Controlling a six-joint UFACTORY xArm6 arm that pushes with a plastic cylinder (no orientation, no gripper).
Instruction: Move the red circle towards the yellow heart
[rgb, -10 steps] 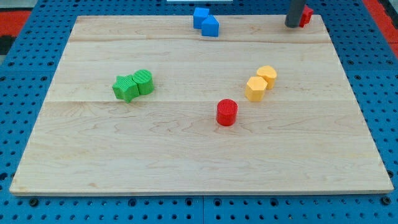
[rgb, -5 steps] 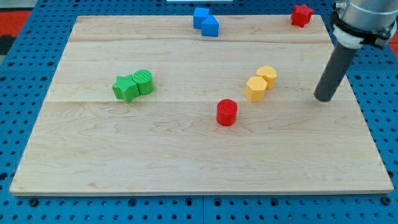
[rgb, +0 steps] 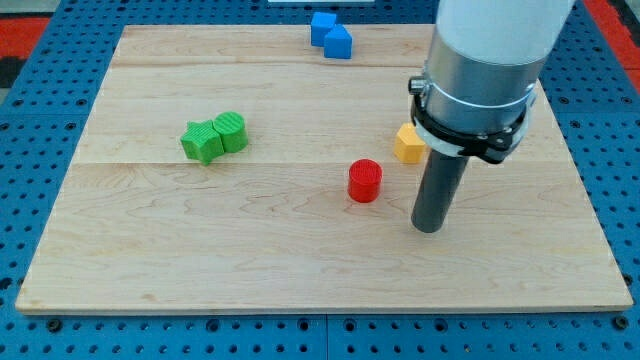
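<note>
The red circle (rgb: 365, 181) stands a little right of the board's middle. My tip (rgb: 429, 227) rests on the board to the right of and slightly below the red circle, apart from it. Up and to the right of the red circle, only the left part of one yellow block (rgb: 405, 144) shows; my arm's housing hides the rest of it and the second yellow block, so I cannot tell which is the heart.
Two blue blocks (rgb: 331, 35) sit touching at the top edge of the board. A green star (rgb: 203, 142) and a green cylinder (rgb: 231, 131) touch at the left. The wooden board (rgb: 200, 250) lies on a blue pegboard.
My tip has moved from the top right corner down and left to just right of the red circle. My arm now hides the small red block at the top right and most of the yellow blocks.
</note>
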